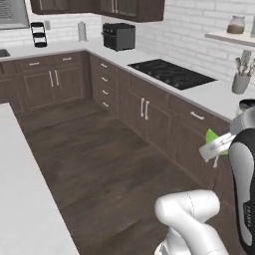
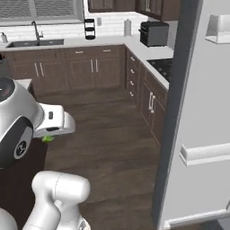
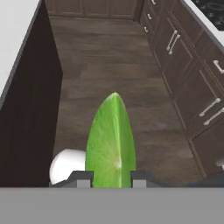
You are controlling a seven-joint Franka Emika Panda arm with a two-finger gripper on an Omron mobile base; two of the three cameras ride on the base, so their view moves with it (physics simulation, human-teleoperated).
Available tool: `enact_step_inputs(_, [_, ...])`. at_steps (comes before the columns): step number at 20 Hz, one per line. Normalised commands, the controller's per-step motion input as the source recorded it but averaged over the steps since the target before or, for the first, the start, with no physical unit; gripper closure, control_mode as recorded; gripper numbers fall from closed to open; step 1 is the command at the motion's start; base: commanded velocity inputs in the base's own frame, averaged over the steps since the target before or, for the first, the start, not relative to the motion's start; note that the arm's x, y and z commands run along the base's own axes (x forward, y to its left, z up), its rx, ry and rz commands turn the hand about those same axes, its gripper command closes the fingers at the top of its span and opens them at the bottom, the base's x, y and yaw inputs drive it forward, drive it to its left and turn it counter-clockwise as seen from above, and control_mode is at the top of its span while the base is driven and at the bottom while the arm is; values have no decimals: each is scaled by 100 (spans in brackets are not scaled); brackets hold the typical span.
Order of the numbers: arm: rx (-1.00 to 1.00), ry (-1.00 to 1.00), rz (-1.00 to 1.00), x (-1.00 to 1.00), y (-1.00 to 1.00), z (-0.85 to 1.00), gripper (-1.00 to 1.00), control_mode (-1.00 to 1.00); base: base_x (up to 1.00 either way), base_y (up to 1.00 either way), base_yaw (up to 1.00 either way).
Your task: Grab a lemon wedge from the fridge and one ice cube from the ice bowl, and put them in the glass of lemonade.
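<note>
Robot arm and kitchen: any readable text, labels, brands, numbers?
Arm link: small vertical marking near its lower end, too blurred to read.
Framed panel on the wall, top left of the left base view: faint lines, unreadable.
Toaster, fridge door, cupboards: no text.

Black toaster [image 1: 119,36] sits beyond the cooktop [image 1: 172,73].

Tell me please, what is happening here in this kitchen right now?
The robot arm holds the lemon wedge in its hand, closed on it. The arm is over the wooden floor, between the counters. The fridge door stands open beside it. The wedge is not yet in any glass.
</note>
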Motion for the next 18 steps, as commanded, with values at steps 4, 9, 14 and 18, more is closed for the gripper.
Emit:
enact_step_inputs(4, [0, 0, 0, 0, 0, 0, 100, 100, 100, -22, 23])
enact_step_inputs(9, [0, 0, 0, 0, 0, 0, 100, 100, 100, -19, 4])
enact_step_inputs(14, [0, 0, 0, 0, 0, 0, 100, 100, 100, -10, -24])
enact_step_inputs(18, [0, 0, 0, 0, 0, 0, 100, 100, 100, -1, -52])
